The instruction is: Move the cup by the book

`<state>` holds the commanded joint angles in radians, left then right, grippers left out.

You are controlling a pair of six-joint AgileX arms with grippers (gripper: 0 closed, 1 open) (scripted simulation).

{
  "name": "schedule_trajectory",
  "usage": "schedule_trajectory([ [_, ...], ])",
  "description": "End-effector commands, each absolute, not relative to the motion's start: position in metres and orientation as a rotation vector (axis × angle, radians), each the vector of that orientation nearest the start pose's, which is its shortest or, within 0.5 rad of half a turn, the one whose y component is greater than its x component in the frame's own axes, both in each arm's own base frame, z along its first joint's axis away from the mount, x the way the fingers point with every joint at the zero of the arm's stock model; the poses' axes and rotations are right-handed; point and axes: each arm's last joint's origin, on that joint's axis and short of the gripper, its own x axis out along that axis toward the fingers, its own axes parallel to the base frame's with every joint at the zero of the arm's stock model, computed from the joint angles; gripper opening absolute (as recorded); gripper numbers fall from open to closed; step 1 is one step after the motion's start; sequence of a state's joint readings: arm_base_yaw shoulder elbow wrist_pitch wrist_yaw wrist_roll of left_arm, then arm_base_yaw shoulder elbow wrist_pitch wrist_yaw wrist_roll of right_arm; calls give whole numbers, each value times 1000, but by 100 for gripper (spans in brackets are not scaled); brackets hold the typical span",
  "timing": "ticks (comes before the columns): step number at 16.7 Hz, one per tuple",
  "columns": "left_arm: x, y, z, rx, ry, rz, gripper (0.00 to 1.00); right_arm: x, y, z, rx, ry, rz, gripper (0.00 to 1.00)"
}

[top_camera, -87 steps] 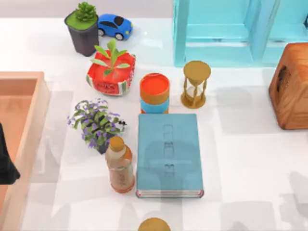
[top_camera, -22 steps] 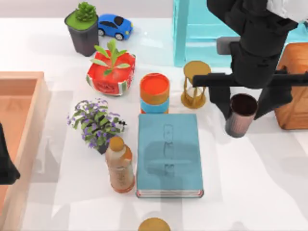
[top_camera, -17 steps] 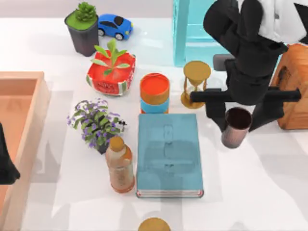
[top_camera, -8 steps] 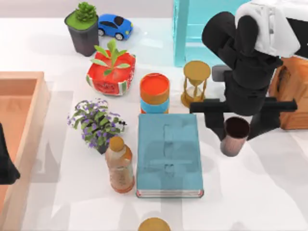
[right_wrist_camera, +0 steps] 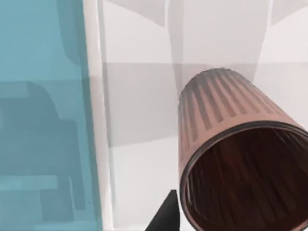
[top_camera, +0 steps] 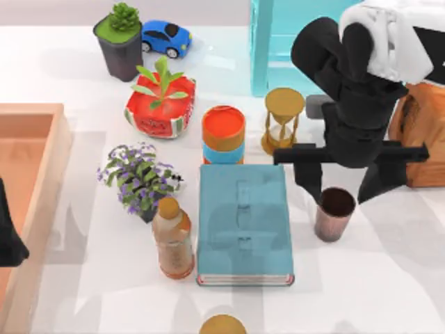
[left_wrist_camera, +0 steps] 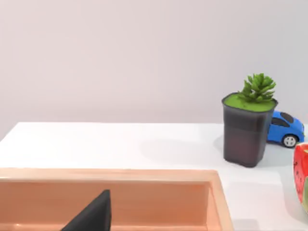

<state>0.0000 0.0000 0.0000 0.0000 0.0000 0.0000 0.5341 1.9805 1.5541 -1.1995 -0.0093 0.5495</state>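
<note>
The copper-brown cup (top_camera: 334,215) stands upright on the white table, just right of the light-blue book (top_camera: 243,223) with a narrow gap between them. My right gripper (top_camera: 338,198) reaches down from above, its dark fingers (top_camera: 309,182) on either side of the cup's rim, open around the cup. In the right wrist view the ribbed cup (right_wrist_camera: 231,159) and its dark inside are close up, with the book's (right_wrist_camera: 43,120) edge beside it and one fingertip (right_wrist_camera: 166,217) by the rim. My left arm (top_camera: 7,236) is parked at the left edge over the wooden tray (top_camera: 42,174).
Behind the book stand an hourglass (top_camera: 284,122) and an orange-topped cylinder (top_camera: 223,134). A bottle (top_camera: 173,238) and purple flowers (top_camera: 139,177) flank the book's left side. A wooden box (top_camera: 421,125) and a turquoise shelf (top_camera: 320,42) sit at the back right.
My right arm came in from the back right carrying the cup, moved toward the book and lowered it. The cup now rests on the table beside the book.
</note>
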Motion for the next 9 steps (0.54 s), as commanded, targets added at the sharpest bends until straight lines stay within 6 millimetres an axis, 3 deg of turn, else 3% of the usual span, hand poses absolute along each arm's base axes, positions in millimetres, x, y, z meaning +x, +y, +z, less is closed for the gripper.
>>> schedule_trajectory([
  [3,106,-1,160,0,0,0,100,319,194,196,-7,1623,-23,98],
  [9,106,-1,160,0,0,0,100,319,194,196,-7,1623,-23,100],
])
